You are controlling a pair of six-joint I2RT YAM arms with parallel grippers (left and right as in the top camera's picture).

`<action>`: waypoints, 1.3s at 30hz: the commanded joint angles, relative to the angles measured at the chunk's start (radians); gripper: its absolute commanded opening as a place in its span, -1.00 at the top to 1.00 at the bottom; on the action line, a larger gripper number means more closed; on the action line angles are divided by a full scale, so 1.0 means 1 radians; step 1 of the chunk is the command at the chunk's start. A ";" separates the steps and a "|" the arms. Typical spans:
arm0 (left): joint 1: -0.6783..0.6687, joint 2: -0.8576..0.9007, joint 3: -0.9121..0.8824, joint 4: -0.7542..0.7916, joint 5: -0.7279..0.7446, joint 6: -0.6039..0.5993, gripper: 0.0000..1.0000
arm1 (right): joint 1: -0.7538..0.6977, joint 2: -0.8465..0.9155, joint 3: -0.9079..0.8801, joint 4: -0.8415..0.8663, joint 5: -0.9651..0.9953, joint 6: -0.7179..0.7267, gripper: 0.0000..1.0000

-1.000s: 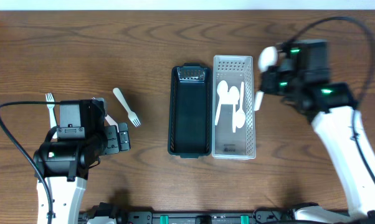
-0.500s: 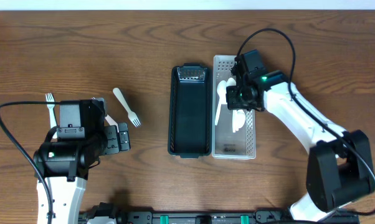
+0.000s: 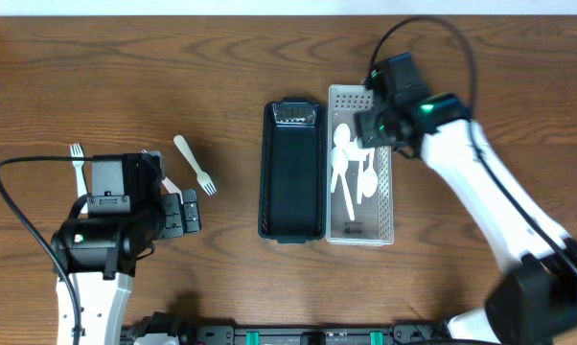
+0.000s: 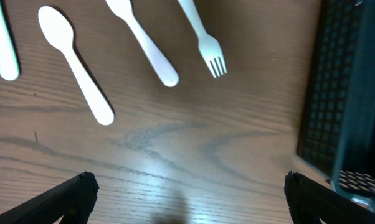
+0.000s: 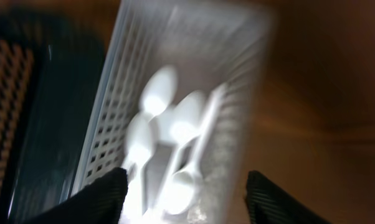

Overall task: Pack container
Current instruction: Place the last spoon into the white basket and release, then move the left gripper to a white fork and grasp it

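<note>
Two slotted plastic bins stand side by side at table centre: a dark bin point(image 3: 291, 192) on the left and a white bin point(image 3: 384, 216) on the right, which holds several white plastic spoons point(image 3: 343, 153). We see the right gripper point(image 5: 186, 199) spread and empty over the white bin's far end. The left gripper point(image 4: 187, 196), likewise spread and empty, hovers near a loose white plastic fork point(image 3: 195, 166).

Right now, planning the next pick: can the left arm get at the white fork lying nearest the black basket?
Probably yes. The fork lies flat on the table, just ahead of the open left claw, with nothing on top of it or between them.
</note>
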 commanded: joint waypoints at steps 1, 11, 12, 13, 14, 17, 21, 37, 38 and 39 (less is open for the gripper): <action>0.006 0.008 0.087 -0.011 0.025 -0.051 -0.96 | -0.073 -0.153 0.080 -0.036 0.215 -0.032 -0.57; 0.006 0.230 0.269 0.046 0.024 -0.198 -0.96 | -0.342 -0.337 0.082 -0.286 0.108 -0.009 -0.90; 0.006 0.269 0.269 0.064 0.024 -0.218 -0.96 | -0.352 -0.337 0.080 -0.302 0.108 -0.009 -0.91; 0.006 0.311 0.269 0.081 0.024 -0.242 -0.96 | -0.358 -0.337 0.073 -0.308 0.106 -0.009 -0.91; 0.006 0.348 0.269 0.095 0.023 -0.268 -0.96 | -0.358 -0.337 0.068 -0.309 0.104 -0.010 -0.91; 0.006 0.483 0.269 0.136 0.019 -0.346 -0.96 | -0.356 -0.336 0.056 -0.312 0.095 -0.010 -0.91; 0.001 0.643 0.269 0.158 -0.006 -0.439 -0.96 | -0.356 -0.334 0.053 -0.330 0.092 -0.010 -0.92; -0.092 0.906 0.268 0.247 -0.043 -0.490 -0.96 | -0.356 -0.334 0.052 -0.336 0.092 -0.010 -0.92; -0.093 0.910 0.268 0.250 -0.043 -0.490 -0.96 | -0.356 -0.334 0.052 -0.337 0.092 -0.010 -0.92; -0.093 0.916 0.267 0.253 -0.043 -0.489 -0.96 | -0.356 -0.334 0.052 -0.337 0.092 -0.010 -0.92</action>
